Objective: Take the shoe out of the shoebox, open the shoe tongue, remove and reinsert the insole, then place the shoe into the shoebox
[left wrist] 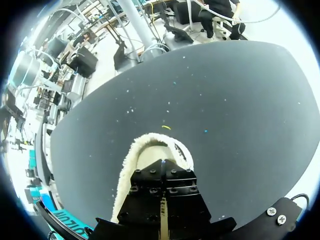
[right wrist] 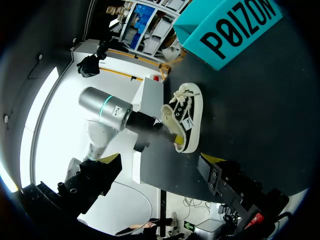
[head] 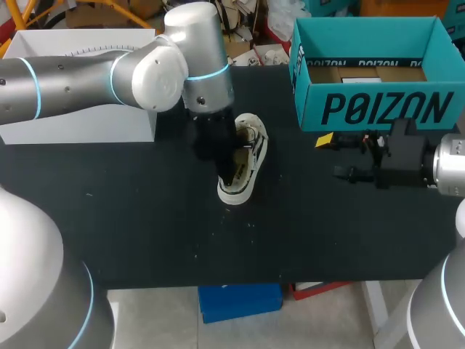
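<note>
A black shoe with cream laces lies in the middle of the black table, one end toward the front edge. My left gripper points down into it and is shut. In the left wrist view the gripper covers the shoe's inside, and only the cream rim shows ahead of it. Whether the fingers pinch anything is hidden. In the right wrist view a cream flap stands up from the shoe beside the left gripper's yellow tips. My right gripper hangs open and empty, right of the shoe.
The teal shoebox stands open at the back right, just behind my right gripper. A white box sits at the back left under my left arm. Bare black tabletop lies in front of the shoe.
</note>
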Available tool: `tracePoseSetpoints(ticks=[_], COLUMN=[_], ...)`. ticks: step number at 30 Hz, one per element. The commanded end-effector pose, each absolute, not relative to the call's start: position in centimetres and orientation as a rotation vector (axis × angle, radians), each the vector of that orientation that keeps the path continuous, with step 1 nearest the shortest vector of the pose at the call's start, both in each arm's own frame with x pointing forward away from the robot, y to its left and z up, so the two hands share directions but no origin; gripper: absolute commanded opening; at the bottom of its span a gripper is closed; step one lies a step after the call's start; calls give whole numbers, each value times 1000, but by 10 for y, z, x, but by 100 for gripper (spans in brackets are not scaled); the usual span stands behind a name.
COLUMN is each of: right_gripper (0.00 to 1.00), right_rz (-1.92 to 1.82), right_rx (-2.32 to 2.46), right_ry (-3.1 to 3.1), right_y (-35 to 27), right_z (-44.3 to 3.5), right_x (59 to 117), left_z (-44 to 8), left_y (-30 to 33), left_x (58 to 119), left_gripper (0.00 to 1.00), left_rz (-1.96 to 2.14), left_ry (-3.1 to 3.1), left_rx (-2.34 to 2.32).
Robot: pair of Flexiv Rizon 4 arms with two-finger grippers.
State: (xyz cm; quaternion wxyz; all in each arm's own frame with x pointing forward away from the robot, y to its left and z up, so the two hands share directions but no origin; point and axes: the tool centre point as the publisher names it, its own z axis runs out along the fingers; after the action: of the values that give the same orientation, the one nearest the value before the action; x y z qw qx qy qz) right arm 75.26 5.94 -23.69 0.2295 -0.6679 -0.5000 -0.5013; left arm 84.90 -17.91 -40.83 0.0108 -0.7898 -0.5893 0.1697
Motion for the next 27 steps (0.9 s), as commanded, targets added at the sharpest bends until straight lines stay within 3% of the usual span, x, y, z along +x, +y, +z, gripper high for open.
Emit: tracePoseSetpoints(ticks=[1, 19, 27], right_gripper=[100, 100, 100], right_rz=[-1377, -1377, -1377], right_rx=[-1841, -1841, -1841], right_ry=[-1377, -1377, -1377], right_y=[60, 60, 60], right_z=[-237, -237, -237], right_x=[753, 753, 753], left_z=[-410, -434, -400], left_y=[-184, -200, -196], left_x=[851, 844, 837], left_gripper=[0, 0, 0], left_rz=[437, 431, 563], left_ry=[-1916, -1926, -1934], left_rx=[-2500, -2555, -2501])
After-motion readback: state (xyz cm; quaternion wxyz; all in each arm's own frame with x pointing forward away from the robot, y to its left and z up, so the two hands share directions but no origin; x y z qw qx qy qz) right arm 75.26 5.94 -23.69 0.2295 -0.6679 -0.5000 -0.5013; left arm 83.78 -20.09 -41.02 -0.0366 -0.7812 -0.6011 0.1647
